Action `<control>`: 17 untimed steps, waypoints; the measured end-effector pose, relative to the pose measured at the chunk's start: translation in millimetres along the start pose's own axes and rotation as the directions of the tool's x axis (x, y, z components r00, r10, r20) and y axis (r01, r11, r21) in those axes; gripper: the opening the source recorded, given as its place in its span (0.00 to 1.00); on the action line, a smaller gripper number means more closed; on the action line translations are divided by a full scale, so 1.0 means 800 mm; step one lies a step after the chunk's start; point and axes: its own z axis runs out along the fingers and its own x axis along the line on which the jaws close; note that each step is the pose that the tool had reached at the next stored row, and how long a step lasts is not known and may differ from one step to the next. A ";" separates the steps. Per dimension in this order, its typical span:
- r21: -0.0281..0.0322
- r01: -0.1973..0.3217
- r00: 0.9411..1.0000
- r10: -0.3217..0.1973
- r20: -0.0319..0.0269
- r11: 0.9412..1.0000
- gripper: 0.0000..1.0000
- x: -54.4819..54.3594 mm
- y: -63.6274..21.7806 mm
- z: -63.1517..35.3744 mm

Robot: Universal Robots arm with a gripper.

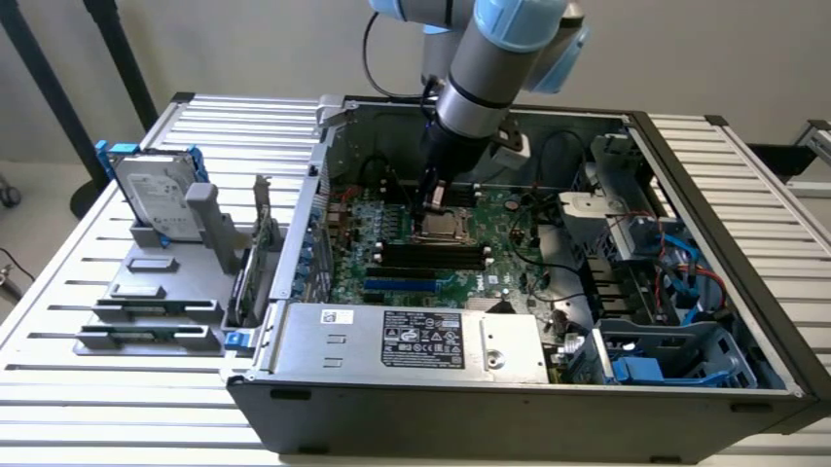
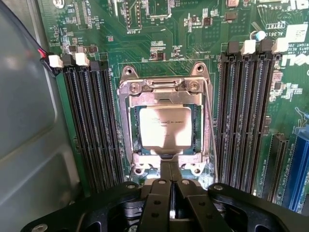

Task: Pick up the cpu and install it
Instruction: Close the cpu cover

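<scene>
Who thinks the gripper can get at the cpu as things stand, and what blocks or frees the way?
Likely yes, free: the gripper hangs right over the cpu, whose metal top lies bare inside the socket frame; memory slots flank it.

Bright, even room light, probably overhead; case [image 1: 520, 409] interior dimmer below the arm [image 1: 487, 68]; soft glare on cpu [image 2: 165, 127] lid.

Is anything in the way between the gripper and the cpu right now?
Nothing visible does. The cpu lies uncovered in the socket frame between the memory slots, and the gripper hangs close above its edge.
</scene>
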 end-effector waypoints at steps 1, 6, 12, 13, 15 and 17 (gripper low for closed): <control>0.000 0.000 1.000 0.000 -0.001 1.000 0.11 0.000 0.000 0.001; 0.000 0.001 1.000 -0.001 -0.004 1.000 0.11 0.000 0.001 0.003; 0.001 0.002 1.000 -0.002 -0.008 1.000 0.11 0.000 0.002 0.006; 0.001 0.002 1.000 -0.002 -0.009 1.000 0.11 0.000 0.002 0.006; 0.001 0.003 1.000 -0.003 -0.009 1.000 0.11 -0.001 0.002 0.008; 0.001 0.003 1.000 -0.003 -0.009 1.000 0.11 -0.001 0.002 0.009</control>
